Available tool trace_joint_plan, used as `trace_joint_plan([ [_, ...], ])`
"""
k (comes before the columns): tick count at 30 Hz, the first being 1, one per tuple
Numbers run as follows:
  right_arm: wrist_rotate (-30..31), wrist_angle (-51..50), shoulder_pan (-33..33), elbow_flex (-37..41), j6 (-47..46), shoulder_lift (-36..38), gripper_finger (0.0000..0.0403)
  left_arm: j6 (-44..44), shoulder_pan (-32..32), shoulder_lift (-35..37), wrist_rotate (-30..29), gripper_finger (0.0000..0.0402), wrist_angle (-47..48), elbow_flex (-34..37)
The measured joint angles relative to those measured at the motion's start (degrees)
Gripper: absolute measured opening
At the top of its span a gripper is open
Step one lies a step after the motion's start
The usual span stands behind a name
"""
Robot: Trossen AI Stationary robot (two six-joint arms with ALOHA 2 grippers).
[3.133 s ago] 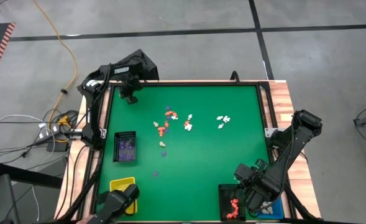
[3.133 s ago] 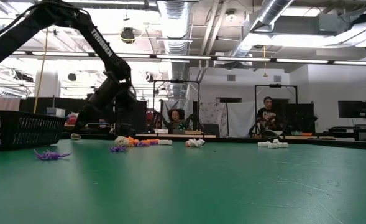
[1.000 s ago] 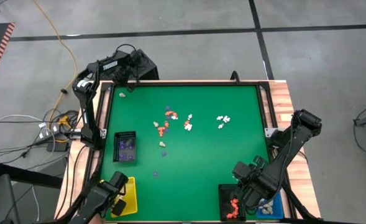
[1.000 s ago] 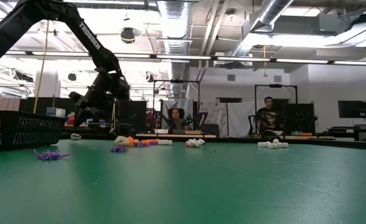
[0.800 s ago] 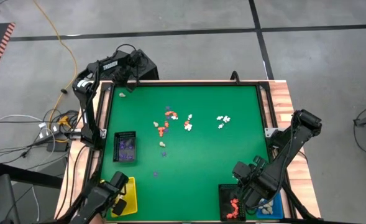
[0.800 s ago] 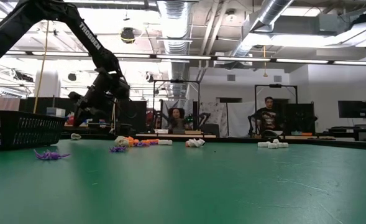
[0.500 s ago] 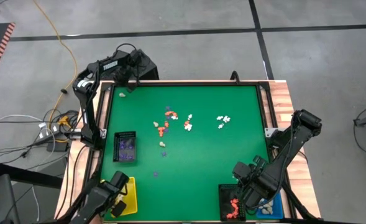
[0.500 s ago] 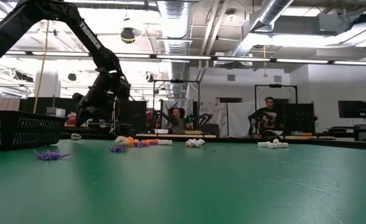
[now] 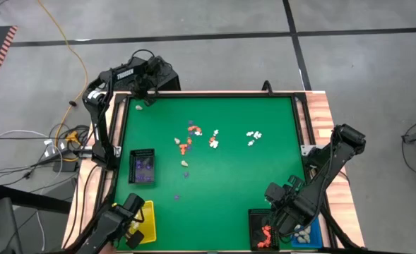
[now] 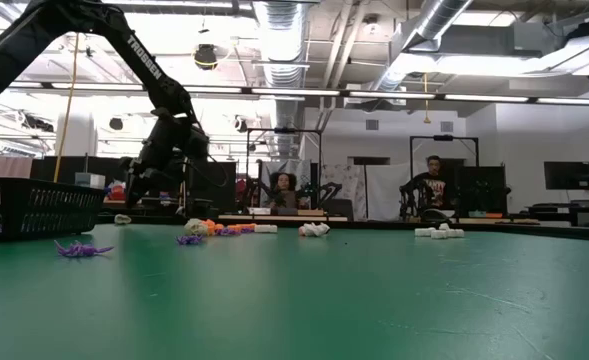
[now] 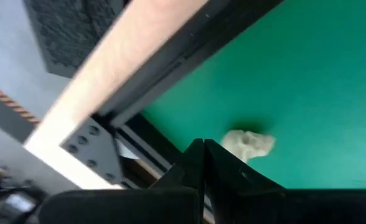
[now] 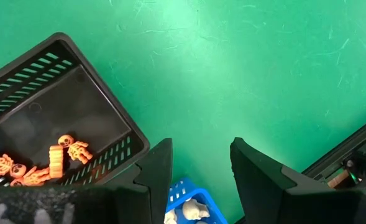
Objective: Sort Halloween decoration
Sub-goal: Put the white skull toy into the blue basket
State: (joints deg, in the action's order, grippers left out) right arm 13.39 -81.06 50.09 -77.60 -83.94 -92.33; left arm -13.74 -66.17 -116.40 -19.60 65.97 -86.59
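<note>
Tiny Halloween figurines lie loose mid-table: orange ones (image 9: 186, 146), white ones (image 9: 253, 135) and a purple one (image 10: 82, 248). A cream figurine (image 11: 248, 142) lies on the mat at the far left corner. My left gripper (image 11: 198, 148) hangs shut just above and beside it, without touching it. My right gripper (image 12: 198, 165) stands open over the near right corner, above the edge where a black tray (image 12: 58, 118) holding orange figurines (image 12: 58, 155) meets a blue tray (image 12: 189, 208) holding pale ones. Nothing is between its fingers.
A second black tray (image 9: 143, 166) with purple figurines stands at the left. A yellow tray (image 9: 143, 215) sits at the near left corner, with a dark device (image 9: 123, 220) partly over it. A raised dark frame (image 11: 170, 62) rims the green mat. People sit in the room beyond.
My left gripper has rolled a little about its own axis and shifted a little to its place above the cream figurine, still shut. The figurines and trays have not moved.
</note>
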Motion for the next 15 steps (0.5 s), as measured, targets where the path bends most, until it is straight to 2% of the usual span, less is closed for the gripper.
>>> trace_joint_plan([
  [6,0.0,-0.4,0.0,0.0,0.4,0.0,0.0179,2.2,0.9,1.3,1.2,0.0000,-0.2,0.0],
  [9,0.0,-0.4,0.0,0.0,0.4,0.0,0.0179,3.1,1.8,3.7,8.5,0.0000,-3.1,0.0],
  [13,0.1,-0.4,0.0,0.0,0.4,0.0,0.0179,4.8,1.2,8.3,25.4,0.0000,-9.0,0.0],
  [15,0.1,-0.4,0.0,0.0,0.4,0.0,0.0179,10.5,0.5,12.0,31.7,0.0000,-15.7,1.0],
])
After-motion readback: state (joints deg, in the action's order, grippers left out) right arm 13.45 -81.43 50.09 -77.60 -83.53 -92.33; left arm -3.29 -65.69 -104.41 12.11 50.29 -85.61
